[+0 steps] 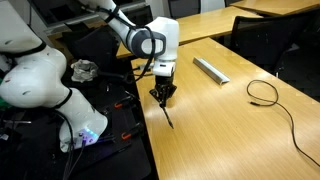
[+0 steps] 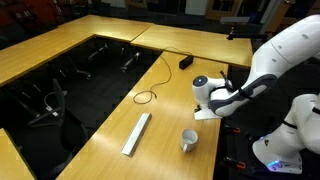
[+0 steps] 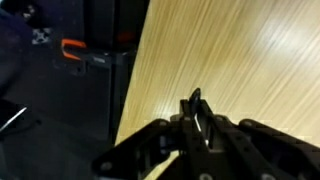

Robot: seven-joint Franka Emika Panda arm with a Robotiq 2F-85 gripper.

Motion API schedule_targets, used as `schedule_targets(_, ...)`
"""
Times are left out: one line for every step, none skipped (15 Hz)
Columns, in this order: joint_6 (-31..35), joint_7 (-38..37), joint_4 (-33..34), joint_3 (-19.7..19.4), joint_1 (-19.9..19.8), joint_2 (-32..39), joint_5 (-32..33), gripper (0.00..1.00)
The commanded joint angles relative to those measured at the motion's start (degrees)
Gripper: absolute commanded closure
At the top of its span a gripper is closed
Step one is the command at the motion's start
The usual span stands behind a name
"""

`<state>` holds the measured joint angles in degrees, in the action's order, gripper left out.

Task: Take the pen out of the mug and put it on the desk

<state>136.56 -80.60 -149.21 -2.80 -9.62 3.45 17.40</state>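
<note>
Pen (image 1: 166, 113) hangs tilted in your hand (image 1: 162, 97), clenched on its upper end, tip toward 5 o'clock near the counter (image 1: 230, 120). In an exterior view the mug (image 2: 189, 141) stands apart at the hand's 7 o'clock.

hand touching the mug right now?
Apart. In an exterior view bare desk shows between the hand and the mug; the hand holds the pen.

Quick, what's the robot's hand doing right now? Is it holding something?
Gripper: closed, holding the pen.
</note>
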Motion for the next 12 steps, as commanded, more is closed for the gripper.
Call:
schedule_targets(1.0, -8.4, 0.7, -2.2, 3.0, 2.8, 2.3, 0.97)
schedule_targets(0.9, -9.0, 0.8, -2.5, 3.5, 3.6, 1.8, 0.96)
schedule_targets(0.8, -9.3, 1.0, -2.8, 4.0, 4.2, 1.7, 0.63)
schedule_targets(0.3, -9.0, 1.3, -3.1, 4.4, 4.6, 1.3, 0.61)
schedule_targets(0.6, -8.7, 1.2, -3.3, 4.9, 4.1, 1.3, 0.55)
schedule_targets(1.0, -8.7, 1.0, -3.4, 5.3, 3.3, 2.0, 0.46)
schedule_targets(1.4, -7.4, 0.9, -3.2, 5.5, 1.7, 0.8, 0.40)
schedule_targets(0.6, -4.8, 1.4, -2.8, 5.5, 0.8, -0.9, 0.31)
schedule_targets(0.4, -1.3, 1.5, -2.4, 5.7, -1.0, -1.8, 0.24)
schedule_targets(0.6, 3.8, 1.4, -1.9, 5.7, -3.0, -3.7, 0.18)
schedule_targets(0.1, 7.3, 1.6, -1.6, 5.8, -4.8, -5.3, 0.09)
schedule_targets(-0.7, 11.5, 1.8, -1.4, 5.9, -6.6, -8.1, 0.02)
